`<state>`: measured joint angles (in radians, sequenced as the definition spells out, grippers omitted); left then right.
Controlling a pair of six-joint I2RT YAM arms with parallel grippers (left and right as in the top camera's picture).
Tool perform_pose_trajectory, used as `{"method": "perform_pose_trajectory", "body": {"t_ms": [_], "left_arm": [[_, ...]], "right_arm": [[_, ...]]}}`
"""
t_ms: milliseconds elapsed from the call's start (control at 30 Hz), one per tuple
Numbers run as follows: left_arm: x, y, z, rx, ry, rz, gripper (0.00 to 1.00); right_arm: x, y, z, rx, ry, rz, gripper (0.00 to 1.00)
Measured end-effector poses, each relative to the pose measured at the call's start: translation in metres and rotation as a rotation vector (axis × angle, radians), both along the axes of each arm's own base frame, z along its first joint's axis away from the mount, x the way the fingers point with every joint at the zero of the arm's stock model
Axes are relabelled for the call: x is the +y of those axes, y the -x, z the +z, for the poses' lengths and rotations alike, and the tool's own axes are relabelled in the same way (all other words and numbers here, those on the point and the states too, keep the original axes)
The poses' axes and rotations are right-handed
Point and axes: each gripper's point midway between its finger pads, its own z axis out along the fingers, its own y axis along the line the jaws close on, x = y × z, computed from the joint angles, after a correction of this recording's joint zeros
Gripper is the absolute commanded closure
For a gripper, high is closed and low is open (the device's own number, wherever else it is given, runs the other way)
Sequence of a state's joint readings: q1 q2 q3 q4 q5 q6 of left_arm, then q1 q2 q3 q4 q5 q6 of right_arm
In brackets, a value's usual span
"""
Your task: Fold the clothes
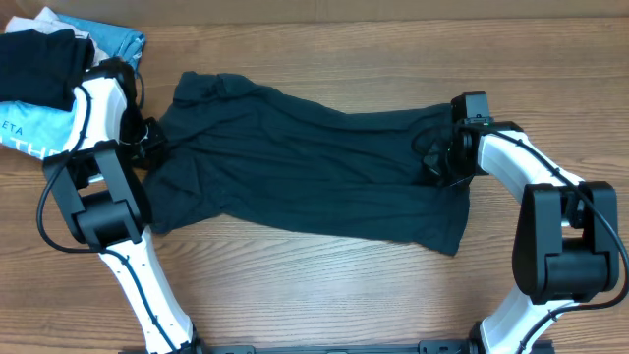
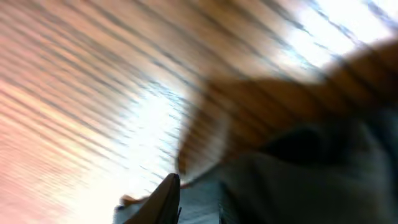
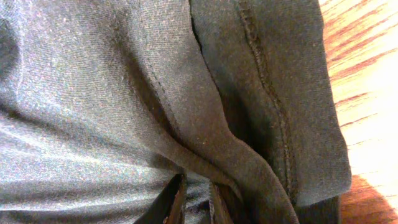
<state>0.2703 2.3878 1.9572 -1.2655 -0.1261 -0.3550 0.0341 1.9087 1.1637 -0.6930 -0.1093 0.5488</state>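
Note:
The clothes, one dark navy-teal garment, lie spread and wrinkled across the middle of the table. My left gripper is at the garment's left edge. In the blurred left wrist view, one dark finger shows with fabric pressed against its inner side, but my left gripper is partly open. My right gripper sits on the garment's right end. In the right wrist view, my right gripper is partly open with its fingertips at a fold of the fabric. A stitched hem runs beside it.
A pile of other garments sits at the table's far left corner: a black folded one and a light-blue shirt with white lettering. Bare wooden table lies in front of the garment, between the two arm bases.

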Motion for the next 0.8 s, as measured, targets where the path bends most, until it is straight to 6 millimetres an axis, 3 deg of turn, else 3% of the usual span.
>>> {"method": "perform_pose_trajectory", "body": {"t_ms": [67, 200, 300, 400, 467, 500, 567, 600, 800], "left_arm": [[0.006, 0.001, 0.001, 0.009, -0.032, -0.003, 0.88], [0.013, 0.002, 0.013, 0.033, -0.068, -0.013, 0.92], [0.018, -0.016, 0.052, -0.022, -0.084, 0.007, 0.8], [0.018, -0.032, 0.11, -0.129, -0.093, 0.036, 0.51], [0.015, -0.04, 0.144, -0.214, -0.08, 0.049, 0.0], [0.011, -0.044, 0.159, -0.26, -0.064, 0.043, 0.0], [-0.004, -0.055, 0.181, -0.358, 0.014, 0.008, 0.0], [-0.012, -0.059, 0.185, -0.384, 0.063, -0.012, 0.0], [-0.069, -0.07, 0.189, -0.421, 0.248, -0.082, 0.0]], "right_arm": [[0.0, 0.0, 0.0, 0.001, -0.001, 0.0, 0.82], [0.0, 0.001, 0.0, 0.005, -0.003, -0.001, 0.83], [0.0, 0.002, 0.0, 0.011, -0.003, 0.0, 0.78], [0.0, 0.009, 0.002, 0.062, 0.0, 0.003, 0.64], [-0.001, 0.015, 0.004, 0.112, 0.006, 0.001, 0.53], [-0.002, 0.014, 0.01, 0.137, 0.011, 0.004, 0.41], [-0.003, 0.003, 0.036, 0.143, 0.018, -0.003, 0.08], [-0.003, 0.0, 0.045, 0.138, 0.018, 0.0, 0.0], [-0.004, -0.03, 0.109, 0.052, 0.02, 0.035, 0.0]]}}
